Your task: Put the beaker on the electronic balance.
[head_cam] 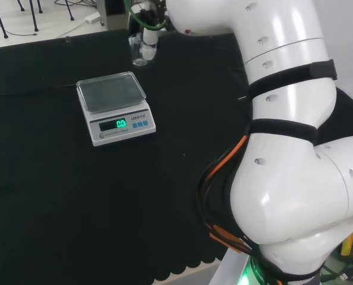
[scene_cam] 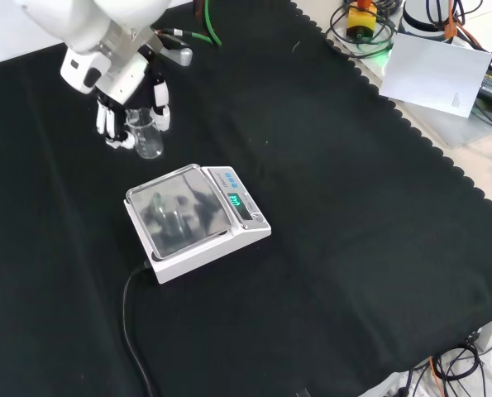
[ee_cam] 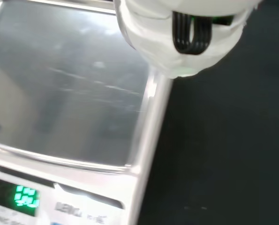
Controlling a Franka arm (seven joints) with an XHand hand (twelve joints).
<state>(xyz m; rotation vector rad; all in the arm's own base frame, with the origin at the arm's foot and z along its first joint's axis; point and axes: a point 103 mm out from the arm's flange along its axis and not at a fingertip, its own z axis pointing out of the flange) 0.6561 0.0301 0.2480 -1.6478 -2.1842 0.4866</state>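
A small clear glass beaker is held upright in the hand, whose black and white fingers curl round it, just beyond the far edge of the electronic balance. In the head view the beaker hangs under the hand behind the balance. The balance's steel pan is bare and its green display is lit. In the wrist view the pan lies close below, with a blurred white part of the hand above it.
The balance's black cable runs off toward the front edge of the cloth in the front view. Papers and cables lie off the cloth at the right. The arm's white links stand large at the head view's right.
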